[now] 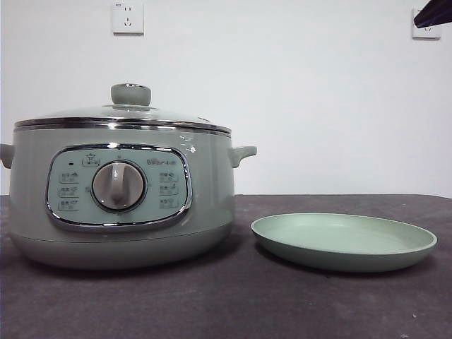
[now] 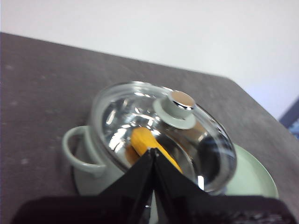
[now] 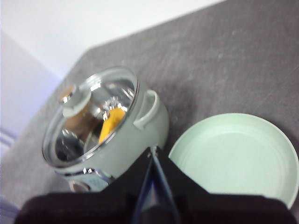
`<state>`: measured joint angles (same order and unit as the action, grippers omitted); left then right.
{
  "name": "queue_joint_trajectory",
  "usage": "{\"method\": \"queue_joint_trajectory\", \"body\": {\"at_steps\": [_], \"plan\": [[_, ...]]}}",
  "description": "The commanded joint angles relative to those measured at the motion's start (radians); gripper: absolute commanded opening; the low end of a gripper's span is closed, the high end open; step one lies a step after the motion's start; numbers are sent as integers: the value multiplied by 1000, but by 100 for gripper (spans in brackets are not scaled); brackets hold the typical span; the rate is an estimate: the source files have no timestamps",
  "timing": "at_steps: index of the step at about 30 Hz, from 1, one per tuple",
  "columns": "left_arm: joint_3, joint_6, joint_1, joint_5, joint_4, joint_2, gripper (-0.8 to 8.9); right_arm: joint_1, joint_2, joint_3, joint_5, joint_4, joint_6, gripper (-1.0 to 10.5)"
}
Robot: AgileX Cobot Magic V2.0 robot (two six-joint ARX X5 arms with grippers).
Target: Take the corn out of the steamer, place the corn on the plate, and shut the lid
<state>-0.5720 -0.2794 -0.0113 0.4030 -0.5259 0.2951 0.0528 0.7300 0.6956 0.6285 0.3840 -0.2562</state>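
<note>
The stubby yellow-orange corn cob (image 2: 145,141) is shown inside the pale sage-green steamer (image 1: 120,198) under its glass lid (image 2: 163,130), below both empty, closed grippers, the left gripper (image 2: 153,154) nearer.

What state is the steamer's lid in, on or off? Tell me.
On. The lid sits level on the steamer, its chrome rim meeting the body all around; through the glass, the corn shows inside. Neither tool touches it.

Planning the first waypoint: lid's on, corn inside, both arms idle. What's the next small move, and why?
Probably bring the left gripper, jaws shut, down over the lid knob and open it. The lid sits closed on the steamer, the corn shows through the glass, and the plate has no corn.
</note>
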Motion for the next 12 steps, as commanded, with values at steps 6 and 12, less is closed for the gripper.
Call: {"method": "queue_joint_trajectory", "body": {"at_steps": [6, 12], "plan": [[-134, 109, 1, 127, -52, 219, 1, 1, 81, 106, 0, 122, 168, 287], [-203, 108, 11, 149, -51, 338, 425, 1, 84, 108, -6, 128, 168, 450]]}}
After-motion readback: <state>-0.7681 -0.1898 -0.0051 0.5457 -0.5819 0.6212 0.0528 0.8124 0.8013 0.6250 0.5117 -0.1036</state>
